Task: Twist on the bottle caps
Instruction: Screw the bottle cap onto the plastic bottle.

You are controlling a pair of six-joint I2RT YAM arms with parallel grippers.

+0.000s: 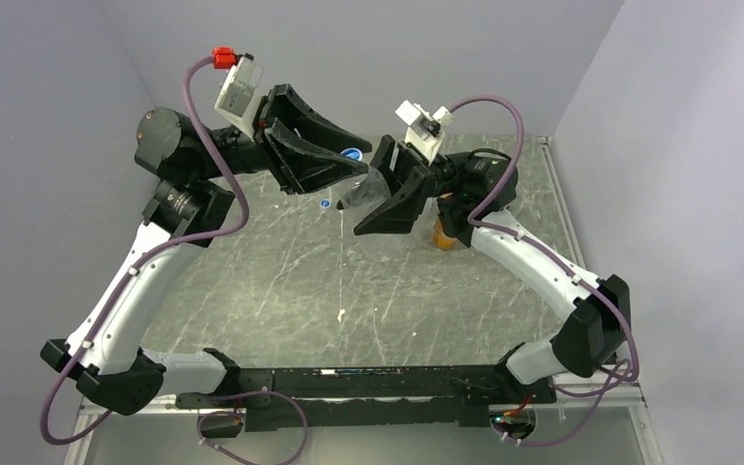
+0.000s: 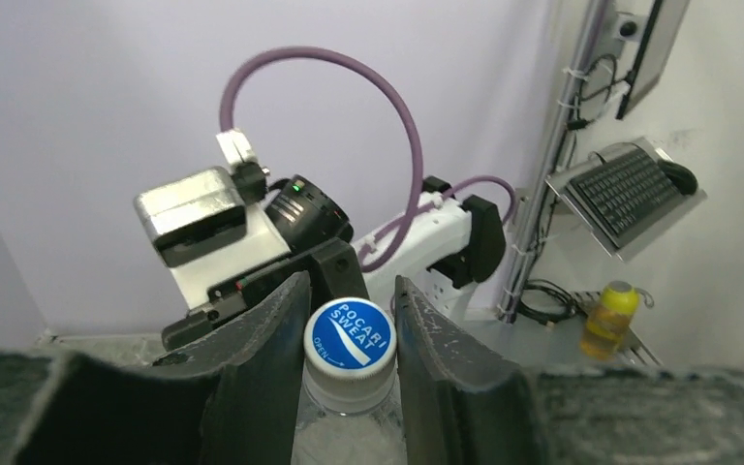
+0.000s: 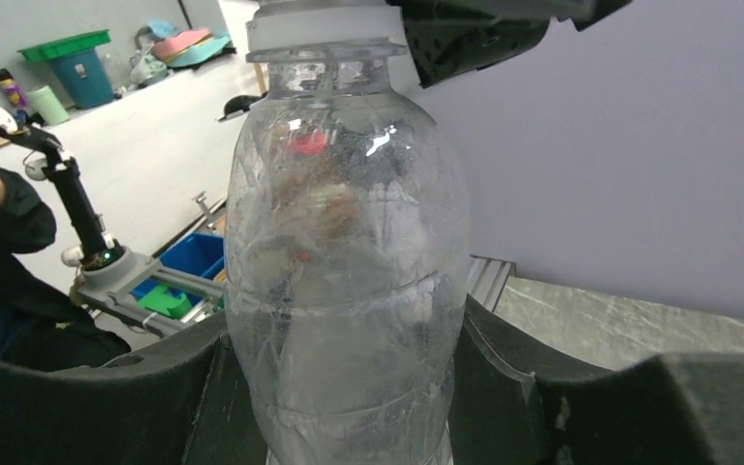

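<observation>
Above the far middle of the table, your arms both reached forward and angled inward: left gripper clamped on the blue cap at the neck of the clear bottle, right gripper clenched round that bottle's body, off the surface. The orange bottle stood mostly hidden behind your right arm, and I couldn't make out how far the cap was threaded. You had two bottles and three caps in view, counting the small blue disc on the table, too small to confirm.
</observation>
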